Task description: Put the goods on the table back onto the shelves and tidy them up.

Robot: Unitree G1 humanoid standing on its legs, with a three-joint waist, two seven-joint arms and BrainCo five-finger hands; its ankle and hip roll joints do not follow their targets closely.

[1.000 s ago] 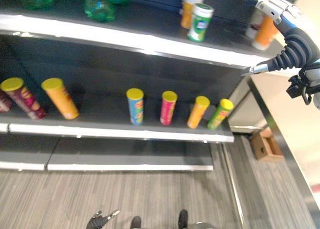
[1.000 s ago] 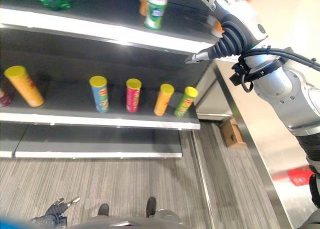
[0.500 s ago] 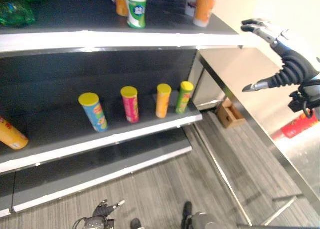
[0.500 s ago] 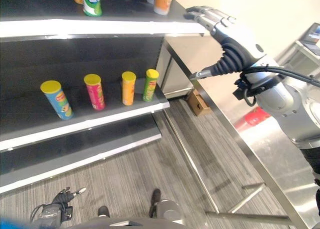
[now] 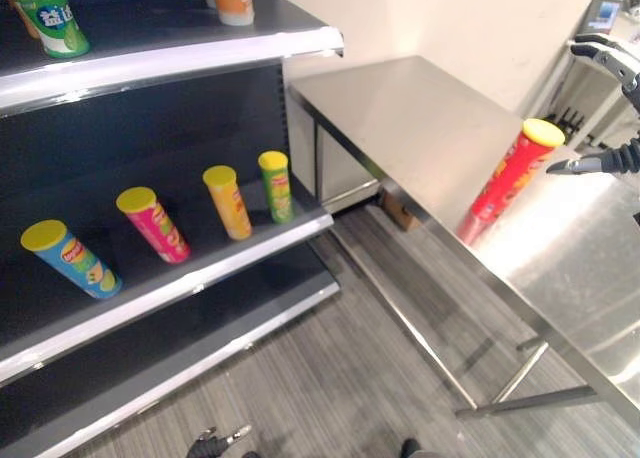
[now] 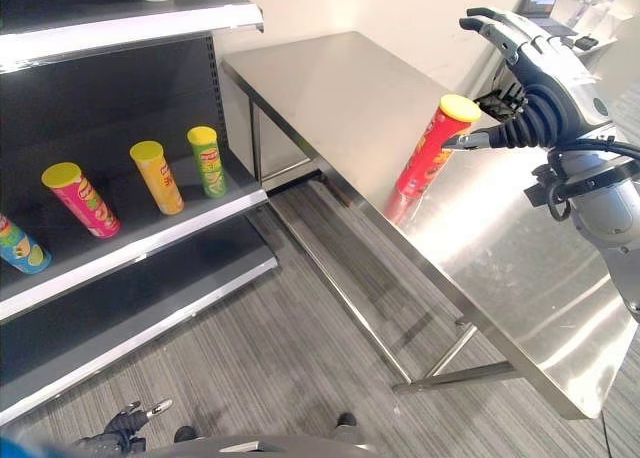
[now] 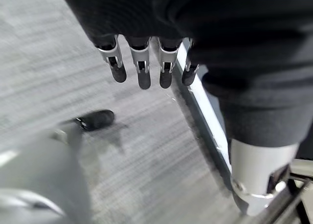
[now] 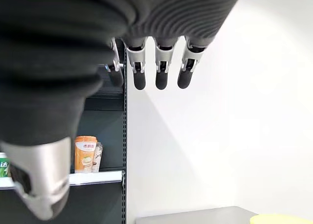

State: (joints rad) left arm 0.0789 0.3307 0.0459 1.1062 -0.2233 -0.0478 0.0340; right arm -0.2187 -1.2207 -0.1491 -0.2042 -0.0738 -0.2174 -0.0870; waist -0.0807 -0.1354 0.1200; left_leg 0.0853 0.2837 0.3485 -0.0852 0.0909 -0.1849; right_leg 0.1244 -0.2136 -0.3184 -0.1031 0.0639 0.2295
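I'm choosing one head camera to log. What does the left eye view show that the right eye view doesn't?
Left eye view: a green-and-white can on the top shelf and the whole blue chip tube.
Right eye view: the whole open right hand, beside the red chip tube, and the steel table down to its near corner.
Both: the red chip tube standing on the steel table, the pink tube, orange tube and green tube on the lower shelf, and the left hand low by the floor.
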